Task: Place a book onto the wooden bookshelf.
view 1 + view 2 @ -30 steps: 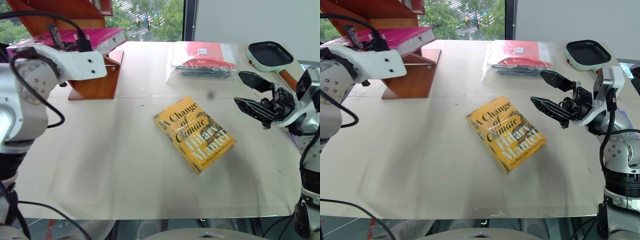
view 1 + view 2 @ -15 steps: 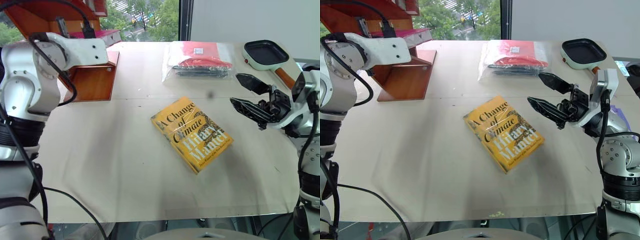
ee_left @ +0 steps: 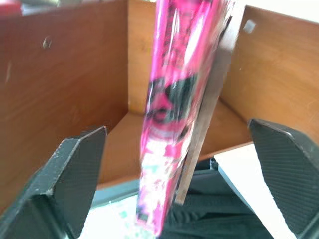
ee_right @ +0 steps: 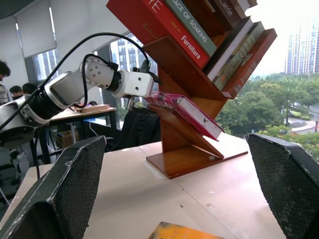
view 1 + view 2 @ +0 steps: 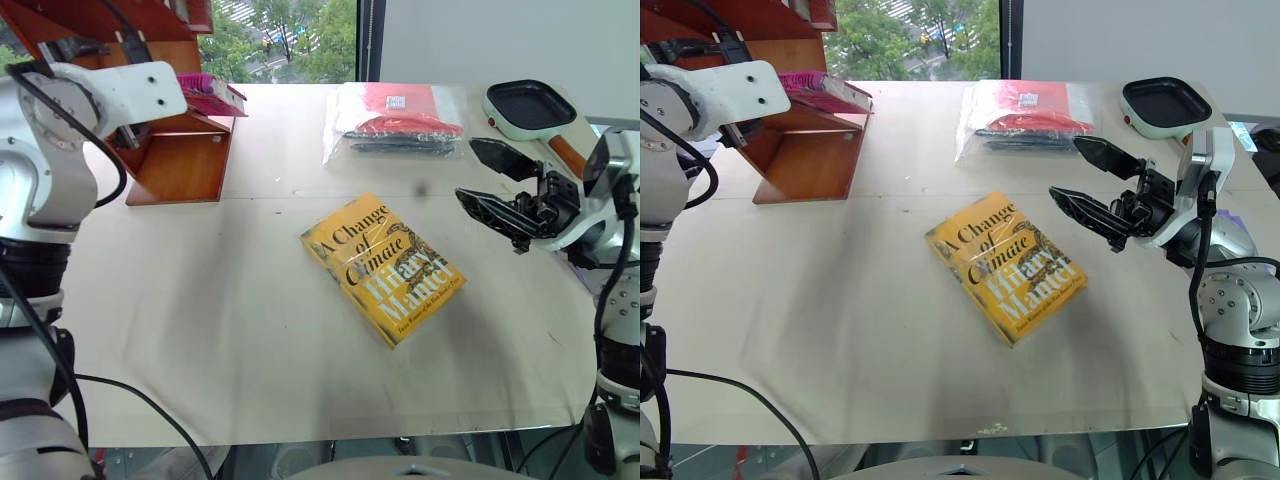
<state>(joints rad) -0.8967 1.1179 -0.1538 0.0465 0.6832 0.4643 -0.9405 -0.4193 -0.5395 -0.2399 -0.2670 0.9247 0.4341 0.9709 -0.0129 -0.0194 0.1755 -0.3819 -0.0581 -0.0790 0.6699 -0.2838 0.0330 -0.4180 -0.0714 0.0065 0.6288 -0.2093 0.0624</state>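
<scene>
The pink book [image 5: 205, 92] lies on a lower slanted board of the wooden bookshelf [image 5: 185, 165] at the table's far left corner. Seen from the right wrist, the book [image 4: 184, 107] rests flat along that board. My left gripper [image 3: 177, 128] is open at the shelf. Its fingers [image 3: 75, 169] stand wide on either side of the book [image 3: 174, 99], apart from it. My right gripper [image 5: 465, 168] hovers open over the table's right side, holding nothing.
A yellow-orange book [image 5: 385, 268] lies flat mid-table. A clear plastic bag with red contents [image 5: 400, 120] sits at the far middle, a small black pan [image 5: 530, 108] at the far right. Several books [image 4: 199, 25] fill the shelf's upper boards.
My left gripper has opened and let go of the pink book, which now rests on the slanted board. The left hand shifted a little to the left. The right arm kept still.
</scene>
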